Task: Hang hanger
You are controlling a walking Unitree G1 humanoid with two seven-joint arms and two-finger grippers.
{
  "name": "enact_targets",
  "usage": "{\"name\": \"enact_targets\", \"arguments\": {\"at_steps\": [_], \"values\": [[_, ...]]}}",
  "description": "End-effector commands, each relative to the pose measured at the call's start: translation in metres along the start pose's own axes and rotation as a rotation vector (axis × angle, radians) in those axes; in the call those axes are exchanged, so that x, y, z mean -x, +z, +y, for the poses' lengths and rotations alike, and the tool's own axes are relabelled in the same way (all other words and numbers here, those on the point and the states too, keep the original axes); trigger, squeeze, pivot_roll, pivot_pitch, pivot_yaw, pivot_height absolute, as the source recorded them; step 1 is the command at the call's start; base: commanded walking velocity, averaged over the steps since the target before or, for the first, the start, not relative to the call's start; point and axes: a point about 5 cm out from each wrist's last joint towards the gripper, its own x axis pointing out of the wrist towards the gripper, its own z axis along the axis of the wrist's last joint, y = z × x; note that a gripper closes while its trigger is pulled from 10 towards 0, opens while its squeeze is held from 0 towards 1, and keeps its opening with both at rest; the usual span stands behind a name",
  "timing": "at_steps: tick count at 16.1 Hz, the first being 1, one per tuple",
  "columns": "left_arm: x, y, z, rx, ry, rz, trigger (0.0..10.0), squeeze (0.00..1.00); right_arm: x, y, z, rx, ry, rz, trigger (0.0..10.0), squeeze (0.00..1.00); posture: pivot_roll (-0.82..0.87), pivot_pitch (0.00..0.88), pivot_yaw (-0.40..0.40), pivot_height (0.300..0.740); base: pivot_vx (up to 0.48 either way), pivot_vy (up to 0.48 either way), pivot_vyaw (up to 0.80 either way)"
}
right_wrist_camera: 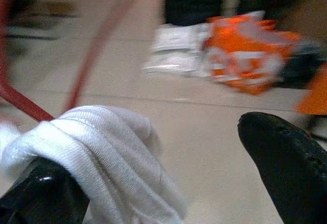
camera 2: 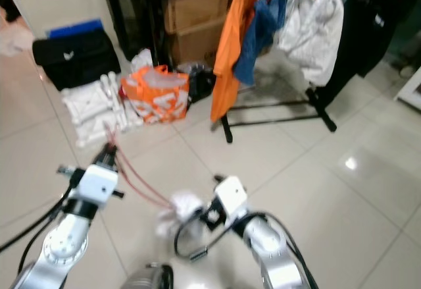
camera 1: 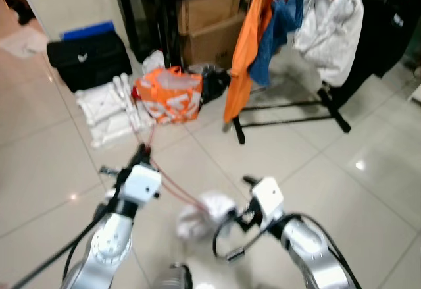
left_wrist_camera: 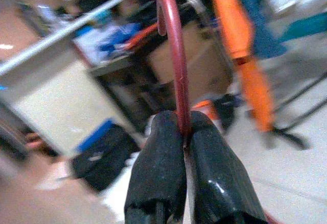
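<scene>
Both silver arms reach forward. The left gripper (left_wrist_camera: 183,137) has its fingers pressed together, while the right gripper (right_wrist_camera: 168,183) has its fingers spread wide.

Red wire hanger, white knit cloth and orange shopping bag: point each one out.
red wire hanger (left_wrist_camera: 173,55), left wrist view, on its hook stem.
white knit cloth (right_wrist_camera: 107,147), right wrist view, on its folds.
orange shopping bag (camera 1: 172,95), left eye view, on its side.
</scene>
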Motion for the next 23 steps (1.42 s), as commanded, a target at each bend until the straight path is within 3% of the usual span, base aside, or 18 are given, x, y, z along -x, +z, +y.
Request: {"name": "enact_targets", "arguments": {"at_steps": [1, 3, 4, 5, 8, 11, 12, 18, 20, 23], "values": [[-0.002, 0.003, -0.009, 0.045, -0.112, -0.022, 10.0, 0.0, -0.001, 0.012, -0.002, -0.023, 0.053, -0.042, 10.0, 0.0, 0.01, 0.115, 0.01, 0.74, 0.0, 0.0, 0.0], [0.012, 0.006, -0.014, 0.117, -0.284, -0.031, 10.0, 0.0, 0.006, 0.015, -0.01, -0.006, 0.09, -0.02, 10.0, 0.0, -0.01, 0.113, 0.014, 0.74, 0.0, 0.0, 0.0], [0.018, 0.007, -0.012, 0.142, -0.31, -0.023, 10.0, 0.0, 0.01, 0.014, -0.011, -0.004, 0.105, -0.01, 10.0, 0.0, -0.01, 0.114, 0.014, 0.74, 0.0, 0.0, 0.0], [0.029, 0.012, -0.001, 0.197, -0.346, -0.024, 10.0, 0.0, 0.02, 0.014, -0.011, 0.016, 0.15, 0.018, 10.0, 0.0, -0.01, 0.115, 0.012, 0.74, 0.0, 0.0, 0.0], [0.028, 0.017, 0.008, 0.223, -0.347, -0.039, 10.0, 0.0, 0.026, 0.013, -0.011, 0.036, 0.198, 0.05, 10.0, 0.0, 0.0, 0.115, 0.007, 0.74, 0.0, 0.0, 0.0], [0.027, 0.021, 0.008, 0.237, -0.377, -0.048, 10.0, 0.0, 0.024, 0.015, -0.015, 0.041, 0.181, 0.06, 10.0, 0.0, 0.01, 0.114, 0.003, 0.74, 0.0, 0.0, 0.0], [0.026, 0.019, 0.006, 0.224, -0.379, -0.034, 10.0, 0.0, 0.02, 0.019, -0.015, 0.005, 0.181, 0.061, 10.0, 0.0, 0.01, 0.113, 0.005, 0.74, 0.0, 0.0, 0.0], [0.007, -0.006, 0.004, 0.135, -0.183, 0.12, 10.0, 0.0, 0.015, 0.05, 0.006, -0.104, 0.29, -0.021, 10.0, 0.0, 0.0, 0.106, 0.008, 0.74, 0.0, 0.0, 0.0], [-0.003, -0.02, 0.002, 0.091, -0.094, 0.205, 10.0, 0.0, 0.021, 0.066, 0.014, -0.15, 0.344, -0.041, 10.0, 0.0, -0.01, 0.099, 0.005, 0.74, 0.0, 0.0, 0.0], [-0.007, -0.025, 0.001, 0.034, -0.066, 0.221, 10.0, 0.0, 0.033, 0.074, 0.018, -0.173, 0.395, -0.043, 10.0, 0.0, -0.01, 0.099, 0.003, 0.74, 0.0, 0.0, 0.0]]}}
